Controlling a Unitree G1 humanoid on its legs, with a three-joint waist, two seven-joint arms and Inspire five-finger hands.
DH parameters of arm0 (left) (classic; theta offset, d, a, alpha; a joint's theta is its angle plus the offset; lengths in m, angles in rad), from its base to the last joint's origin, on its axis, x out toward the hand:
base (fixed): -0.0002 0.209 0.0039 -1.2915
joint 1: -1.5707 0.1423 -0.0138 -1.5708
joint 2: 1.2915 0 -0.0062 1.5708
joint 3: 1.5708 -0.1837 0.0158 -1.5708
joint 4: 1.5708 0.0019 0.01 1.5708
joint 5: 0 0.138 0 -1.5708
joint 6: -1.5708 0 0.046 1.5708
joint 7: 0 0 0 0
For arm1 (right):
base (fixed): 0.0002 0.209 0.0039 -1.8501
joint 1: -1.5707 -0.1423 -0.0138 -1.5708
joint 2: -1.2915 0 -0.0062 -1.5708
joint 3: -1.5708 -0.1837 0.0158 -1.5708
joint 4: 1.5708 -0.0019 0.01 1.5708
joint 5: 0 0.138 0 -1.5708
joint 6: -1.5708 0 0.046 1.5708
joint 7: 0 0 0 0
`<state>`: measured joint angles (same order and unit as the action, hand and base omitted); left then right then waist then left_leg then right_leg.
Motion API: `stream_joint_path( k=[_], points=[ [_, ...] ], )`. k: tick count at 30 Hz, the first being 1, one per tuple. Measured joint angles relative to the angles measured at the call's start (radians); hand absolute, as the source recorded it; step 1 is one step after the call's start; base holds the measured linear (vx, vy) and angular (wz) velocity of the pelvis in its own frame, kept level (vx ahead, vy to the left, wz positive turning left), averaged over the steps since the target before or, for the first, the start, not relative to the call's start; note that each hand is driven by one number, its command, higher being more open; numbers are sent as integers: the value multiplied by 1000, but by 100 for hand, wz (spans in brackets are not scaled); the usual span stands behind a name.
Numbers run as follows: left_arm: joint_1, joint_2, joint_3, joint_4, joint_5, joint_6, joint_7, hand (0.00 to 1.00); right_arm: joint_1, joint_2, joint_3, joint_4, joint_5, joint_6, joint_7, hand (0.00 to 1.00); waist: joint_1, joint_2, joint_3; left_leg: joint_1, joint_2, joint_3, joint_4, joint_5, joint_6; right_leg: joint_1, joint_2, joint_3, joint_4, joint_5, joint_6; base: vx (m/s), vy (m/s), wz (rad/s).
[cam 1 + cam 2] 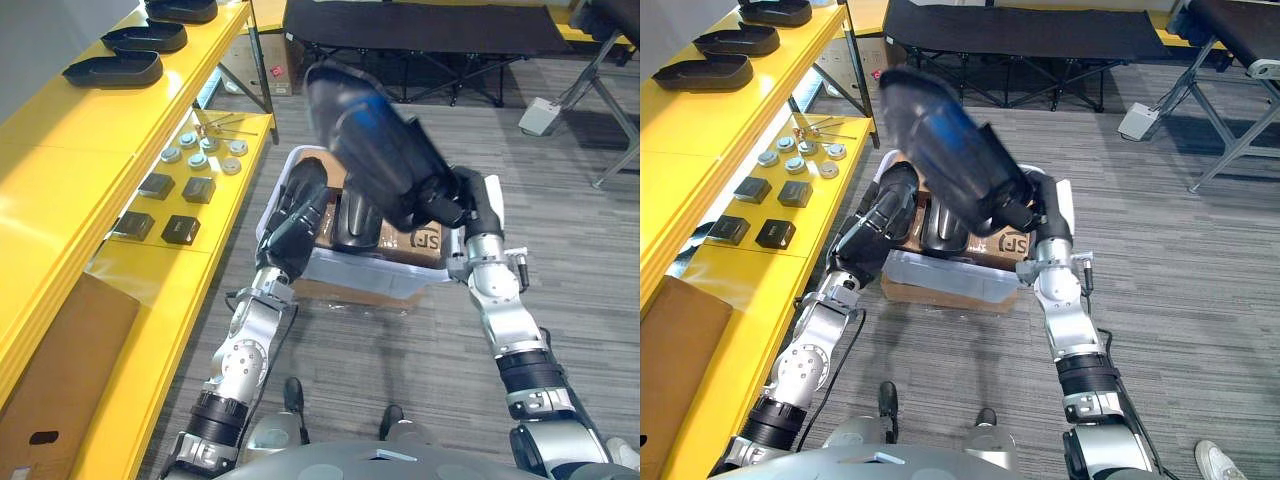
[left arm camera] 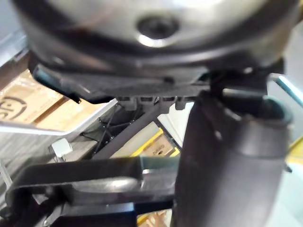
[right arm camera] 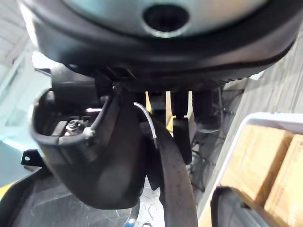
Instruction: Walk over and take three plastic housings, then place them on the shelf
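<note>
Black plastic in the grasp of the right robot hand (image 1: pixel 452 205): clamped round the lower end of a housing (image 1: pixel 365 135), held clear above the white tub (image 1: pixel 360 278). Long axis tilted, running up from the palm and leaning toward the shelf side.

Lower and to the left, the left robot hand (image 1: pixel 300 215), held level above the tub, just beside a second housing (image 1: pixel 357 222) standing on end among cardboard boxes (image 1: pixel 425 240). Not closed on it, merely alongside.

Further left, the yellow shelf (image 1: pixel 60 170), lower tier carrying small dark blocks (image 1: pixel 180 230) and round caps (image 1: pixel 200 158). Farthest off, on the top tier, three more housings (image 1: pixel 115 68) lying flat in a row, long axes across the board.

Judged from this: shelf well apart from the carried piece, off to the left, so probably a turn of the body that way, then a swing of the right arm across. Left arm nearer the shelf, yet with no load in hand. Possible trouble: tilted load clipping the shelf edge on the way over.
</note>
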<state>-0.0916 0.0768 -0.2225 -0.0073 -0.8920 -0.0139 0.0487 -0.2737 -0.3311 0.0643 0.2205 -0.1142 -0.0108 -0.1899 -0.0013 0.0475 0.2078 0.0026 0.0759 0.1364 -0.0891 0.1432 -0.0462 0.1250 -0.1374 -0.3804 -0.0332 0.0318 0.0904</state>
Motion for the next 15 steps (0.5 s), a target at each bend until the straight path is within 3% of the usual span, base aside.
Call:
stream_joint_path(
  k=[6,15],
  points=[
    [-37,0,-65,7,194,20,81,100,22,35,55,3,1,0,39,0,12,-6,-30,-10,-3,-2,0,9,11,5,-3,-5,-24,18,0,0,1,1],
    [-41,4,-83,53,197,40,96,100,45,58,88,54,13,-14,54,0,20,-30,-72,3,-1,-6,0,7,8,29,1,-10,-44,24,-2,0,0,0]
  ],
)
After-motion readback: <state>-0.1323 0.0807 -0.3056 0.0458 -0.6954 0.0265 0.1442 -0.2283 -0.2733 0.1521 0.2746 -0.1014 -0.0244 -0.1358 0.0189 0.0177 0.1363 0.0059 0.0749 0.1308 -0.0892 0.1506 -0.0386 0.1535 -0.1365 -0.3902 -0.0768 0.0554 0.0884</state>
